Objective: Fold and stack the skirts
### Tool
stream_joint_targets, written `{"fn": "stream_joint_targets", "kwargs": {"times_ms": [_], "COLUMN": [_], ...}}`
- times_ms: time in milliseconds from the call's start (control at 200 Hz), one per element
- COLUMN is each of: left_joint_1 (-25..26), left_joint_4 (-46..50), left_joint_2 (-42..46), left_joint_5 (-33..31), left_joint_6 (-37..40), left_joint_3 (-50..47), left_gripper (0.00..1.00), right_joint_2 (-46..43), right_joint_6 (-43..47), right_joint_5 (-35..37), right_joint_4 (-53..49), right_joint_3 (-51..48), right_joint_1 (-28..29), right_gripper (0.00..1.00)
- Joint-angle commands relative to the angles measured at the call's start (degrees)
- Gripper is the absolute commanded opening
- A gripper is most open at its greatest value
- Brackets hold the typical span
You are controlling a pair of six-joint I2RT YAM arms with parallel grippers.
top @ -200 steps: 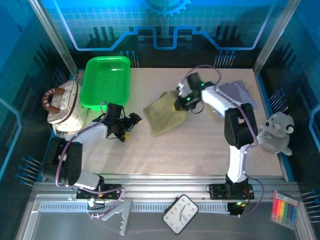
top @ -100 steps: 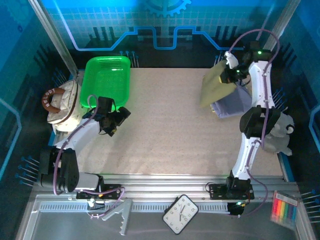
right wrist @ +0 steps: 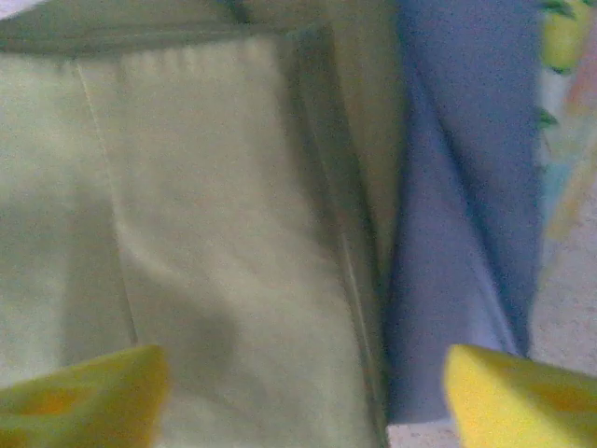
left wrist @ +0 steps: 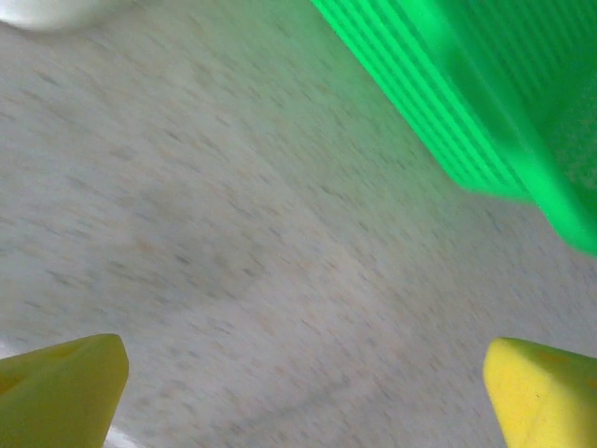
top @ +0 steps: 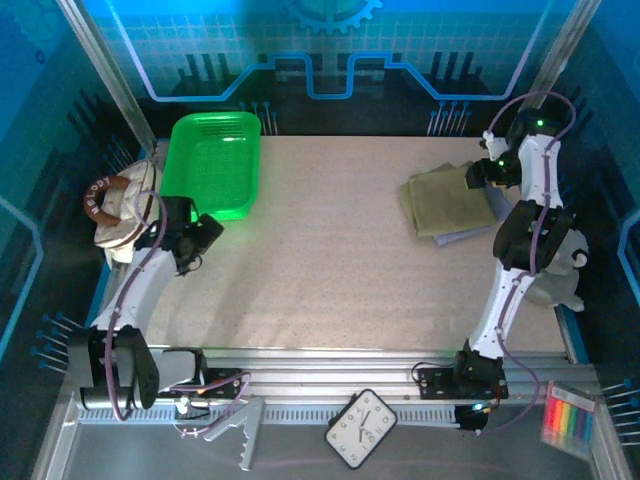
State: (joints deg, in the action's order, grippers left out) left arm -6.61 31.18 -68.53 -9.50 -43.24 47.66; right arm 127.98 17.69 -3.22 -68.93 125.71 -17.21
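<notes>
Where the right arm stands tall at the far right of the table [top: 330,260], bent over at its top joint, the right gripper [top: 478,172] points down at the far edge of the khaki skirt [top: 440,203]; its yellow fingertips [right wrist: 79,392] stand wide apart above the cloth, clamped on nothing; whether they touch it cannot be told; left arm: stretched low toward the table's left edge; left gripper [top: 203,233] just on the near side of the green tray [top: 210,160], beside the handbag [top: 125,215]; its fingertips [left wrist: 56,387] wide apart over the tabletop, nothing between them; green tray: ribbed wall and plain green floor on show; khaki skirt: folded flat, lying on the lavender skirt [right wrist: 466,233], which juts out along its right and near edges; printed skirt [right wrist: 562,37]: a sliver at the right wrist view's corner, cut off; plush toy [top: 555,270]: partly hidden behind the right arm; pale blurred shape [left wrist: 47,9] at the left wrist view's top corner: cannot be made out.
</notes>
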Motion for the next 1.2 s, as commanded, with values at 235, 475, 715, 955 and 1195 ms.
{"fn": "stream_joint_targets", "kwargs": {"times_ms": [235,475,715,955,1195], "left_joint_1": [-9.3,-7.2,1.9,6.6,7.8], "left_joint_4": [-25.0,-42.2,-64.9,-82.1,-85.5], "left_joint_2": [-6.3,-16.6,-15.5,-18.0,-20.2], "left_joint_5": [-8.3,3.6,2.8,-2.9,-5.3], "left_joint_6": [19.2,26.1,35.9,39.2,40.8], "left_joint_3": [-12.2,-10.6,-18.4,-27.0,-26.8], "left_gripper": [0.99,0.99,0.99,0.99,0.99], "right_joint_2": [-50.4,-51.6,-43.9,-43.0,-41.6], "right_joint_6": [-30.9,-28.0,-16.8,-16.8,-18.7], "right_joint_5": [5.7,6.5,9.9,16.3,9.8], "right_joint_4": [57.4,74.2,88.2,106.0,112.2], "right_joint_3": [-67.4,-90.2,-89.8,-97.5,-100.9], "right_joint_1": [9.6,14.7,25.0,24.1,20.4], "right_gripper": [1.0,1.0,1.0,1.0,1.0]}}
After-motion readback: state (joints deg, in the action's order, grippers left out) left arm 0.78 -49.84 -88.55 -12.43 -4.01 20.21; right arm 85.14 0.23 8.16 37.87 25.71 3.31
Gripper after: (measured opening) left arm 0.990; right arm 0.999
